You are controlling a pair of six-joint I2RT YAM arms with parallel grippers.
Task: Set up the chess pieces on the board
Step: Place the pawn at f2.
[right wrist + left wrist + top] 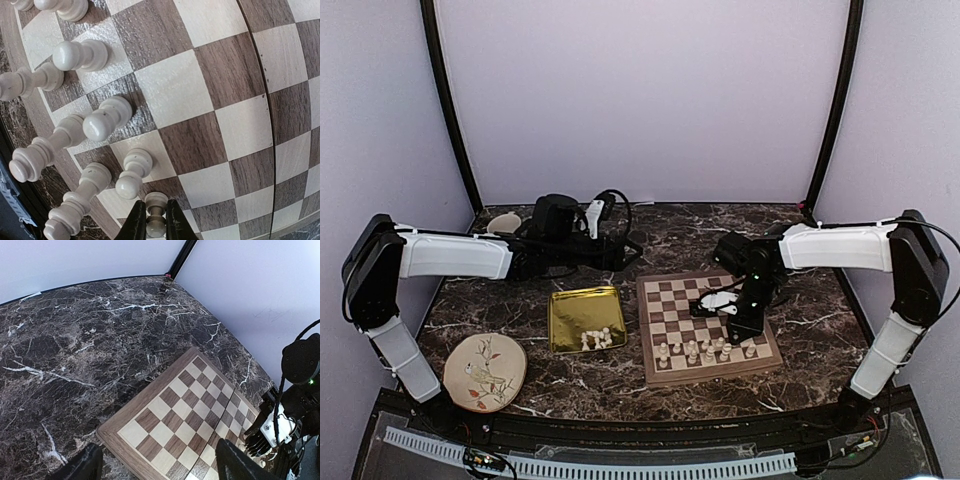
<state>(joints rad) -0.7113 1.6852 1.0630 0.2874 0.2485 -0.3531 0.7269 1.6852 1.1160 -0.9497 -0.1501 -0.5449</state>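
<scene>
The wooden board (672,300) lies right of centre and also shows in the left wrist view (170,405). Several cream chess pieces (692,351) stand on its two near rows. More chess pieces (601,338) lie in the gold tray. My right gripper (744,325) is over the board's near right part. In the right wrist view it (156,226) is shut on a pawn (156,207) whose base is on a brown square beside standing pawns (131,174). My left gripper (157,467) is open and empty, hovering off the board's far left corner (625,256).
The gold tray (575,305) sits left of the board. A round bird plate (485,372) lies at the near left. A small cream cup (503,223) stands at the back left behind the left arm. Dark frame posts stand at the back corners.
</scene>
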